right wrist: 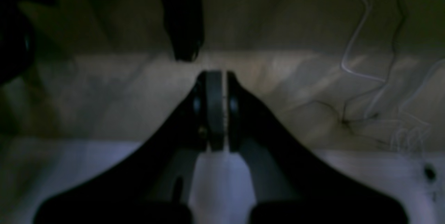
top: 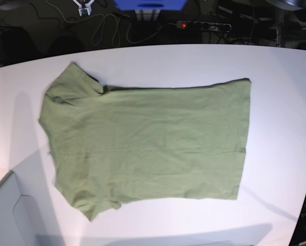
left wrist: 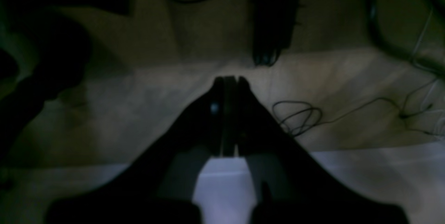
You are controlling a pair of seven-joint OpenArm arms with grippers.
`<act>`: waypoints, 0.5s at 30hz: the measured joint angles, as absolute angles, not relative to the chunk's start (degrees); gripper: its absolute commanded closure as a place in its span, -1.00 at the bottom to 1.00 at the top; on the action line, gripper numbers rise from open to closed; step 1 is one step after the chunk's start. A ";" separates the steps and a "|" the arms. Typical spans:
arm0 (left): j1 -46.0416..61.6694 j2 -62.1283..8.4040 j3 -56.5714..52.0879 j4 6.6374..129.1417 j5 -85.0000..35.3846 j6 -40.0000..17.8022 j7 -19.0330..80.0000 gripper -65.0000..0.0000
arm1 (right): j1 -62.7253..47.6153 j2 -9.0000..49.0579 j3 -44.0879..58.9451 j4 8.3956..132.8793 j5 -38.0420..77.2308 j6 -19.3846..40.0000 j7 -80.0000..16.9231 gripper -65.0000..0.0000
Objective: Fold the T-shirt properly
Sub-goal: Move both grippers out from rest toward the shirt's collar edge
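Both hands, left (left wrist: 229,79) and right (right wrist: 216,74), are closed and empty; T-shirt (top: 148,141) lies flat on table (top: 281,77)

T-shirt (top: 148,141) lies flat on table (top: 281,77).

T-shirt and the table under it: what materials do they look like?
T-shirt: soft knit fabric, likely cotton, matte olive green; it lies limp with fine wrinkles and no sheen. Table: smooth, hard white surface, possibly laminate or painted board; even colour, faint shadows, no grain visible. The exact material is not certain for either.
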State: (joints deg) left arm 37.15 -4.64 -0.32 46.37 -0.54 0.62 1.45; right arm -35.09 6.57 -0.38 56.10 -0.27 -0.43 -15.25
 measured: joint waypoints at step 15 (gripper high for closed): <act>59.13 -6.02 -0.40 94.06 -0.86 0.21 1.34 1.00 | -54.81 14.50 0.08 110.39 -0.45 -0.10 -36.40 1.00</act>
